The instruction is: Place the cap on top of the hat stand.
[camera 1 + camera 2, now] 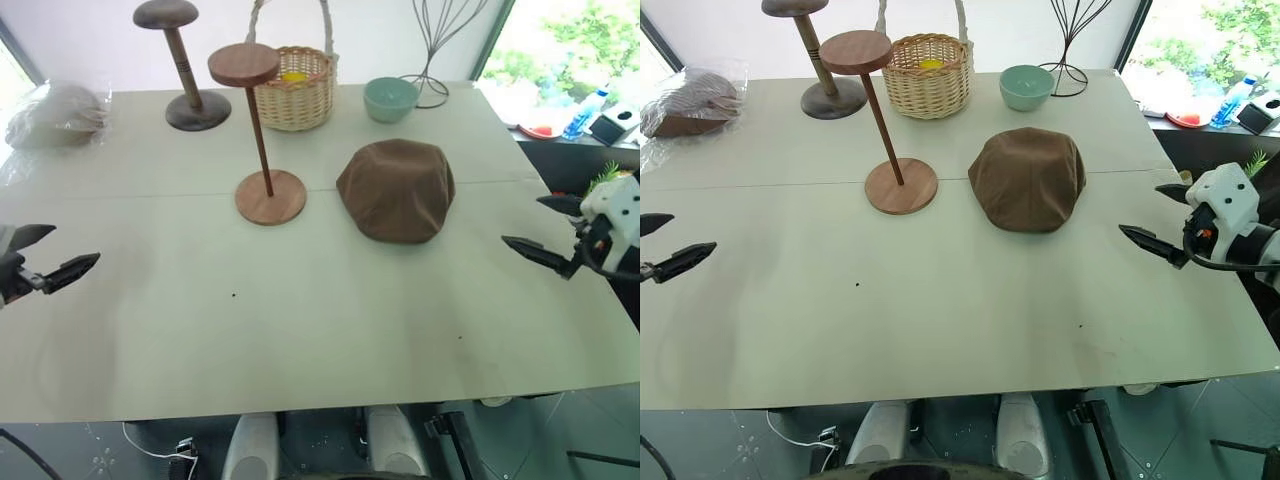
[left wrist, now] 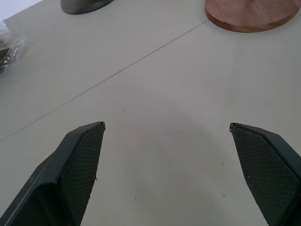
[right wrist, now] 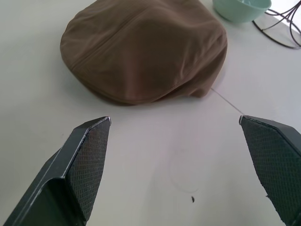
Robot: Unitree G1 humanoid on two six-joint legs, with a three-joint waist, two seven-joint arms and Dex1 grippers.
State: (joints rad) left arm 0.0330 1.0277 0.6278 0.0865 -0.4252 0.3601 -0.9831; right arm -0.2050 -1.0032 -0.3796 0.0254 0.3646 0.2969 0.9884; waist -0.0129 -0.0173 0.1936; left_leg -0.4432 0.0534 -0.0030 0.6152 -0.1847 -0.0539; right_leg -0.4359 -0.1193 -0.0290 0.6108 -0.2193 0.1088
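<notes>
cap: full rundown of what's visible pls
The cap is a brown flat cap of soft, matte fabric, rounded, with seams running across its crown. It lies crown up and flat on the white table, just right of the hat stand base and in front of the green bowl, touching neither. Only the table touches it. The right gripper hangs open short of it, to its right.

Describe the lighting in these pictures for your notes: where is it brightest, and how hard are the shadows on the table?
Left eye view: brightest at the window behind the table, upper right washed out. Right eye view: the hat stand and cap cast only faint, soft shadows, so the light is diffuse. Right wrist view: a thin soft shadow along the cap's near edge.
</notes>
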